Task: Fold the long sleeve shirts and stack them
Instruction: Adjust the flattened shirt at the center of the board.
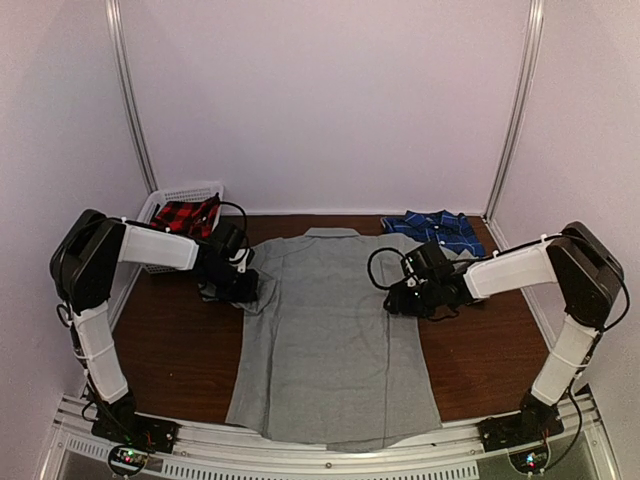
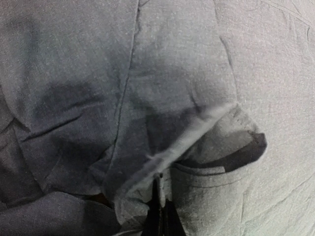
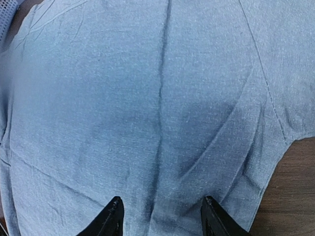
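Across table (image 1: 180, 350) centre the soft, limp grey shirt (image 1: 330, 330) lies flat, left gripper (image 2: 160, 216) pinched shut on its bunched sleeve (image 2: 197, 142), right gripper (image 3: 161, 216) jaws apart over the cloth, likely best grabbed at hems.

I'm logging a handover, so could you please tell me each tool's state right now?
Left tool: closed, pinching the grey shirt.
Right tool: open, holding nothing.

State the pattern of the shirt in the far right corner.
Blue plaid shirt; top external view.
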`<state>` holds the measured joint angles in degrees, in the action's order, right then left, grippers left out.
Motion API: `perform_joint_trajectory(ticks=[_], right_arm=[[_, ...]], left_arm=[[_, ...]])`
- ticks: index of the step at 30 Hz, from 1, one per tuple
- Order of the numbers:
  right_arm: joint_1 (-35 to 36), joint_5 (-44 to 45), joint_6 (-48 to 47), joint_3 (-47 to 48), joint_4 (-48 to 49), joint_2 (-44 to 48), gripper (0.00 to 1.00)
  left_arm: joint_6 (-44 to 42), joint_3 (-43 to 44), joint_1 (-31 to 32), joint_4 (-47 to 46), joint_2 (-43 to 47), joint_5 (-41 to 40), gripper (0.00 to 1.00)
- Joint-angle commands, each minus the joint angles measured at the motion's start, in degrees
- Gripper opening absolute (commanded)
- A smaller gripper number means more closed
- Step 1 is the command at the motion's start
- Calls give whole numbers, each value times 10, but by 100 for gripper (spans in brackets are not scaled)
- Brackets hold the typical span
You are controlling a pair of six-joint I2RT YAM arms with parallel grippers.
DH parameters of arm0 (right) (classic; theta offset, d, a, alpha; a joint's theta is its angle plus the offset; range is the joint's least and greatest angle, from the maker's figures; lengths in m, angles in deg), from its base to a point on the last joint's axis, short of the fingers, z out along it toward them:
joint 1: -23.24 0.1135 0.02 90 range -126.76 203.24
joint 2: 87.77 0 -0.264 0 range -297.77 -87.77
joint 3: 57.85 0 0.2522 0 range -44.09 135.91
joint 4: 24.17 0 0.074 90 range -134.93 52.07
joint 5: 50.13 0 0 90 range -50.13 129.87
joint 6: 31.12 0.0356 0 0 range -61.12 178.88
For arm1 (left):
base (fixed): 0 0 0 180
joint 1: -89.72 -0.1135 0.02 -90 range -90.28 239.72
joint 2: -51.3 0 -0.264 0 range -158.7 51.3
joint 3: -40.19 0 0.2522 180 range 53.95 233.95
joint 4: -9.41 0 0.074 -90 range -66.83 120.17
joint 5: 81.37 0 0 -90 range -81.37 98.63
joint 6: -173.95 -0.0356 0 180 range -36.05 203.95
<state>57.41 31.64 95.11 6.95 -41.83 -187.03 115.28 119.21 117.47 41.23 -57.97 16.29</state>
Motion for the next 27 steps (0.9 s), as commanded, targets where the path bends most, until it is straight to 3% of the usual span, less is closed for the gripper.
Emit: perform_joint_trajectory(ticks=[1,13,27], right_arm=[[-1,21,0,-15,10,-15,54],[-59,44,-34,-35,-16,-9,55],[-43,47,-37,-90,-15,26,55]], left_arm=[[-15,3,-13,18,-21,-47,0],[-10,-7,-4,19,-14,-16,0],[-4,-26,2,24,21,-10,0]])
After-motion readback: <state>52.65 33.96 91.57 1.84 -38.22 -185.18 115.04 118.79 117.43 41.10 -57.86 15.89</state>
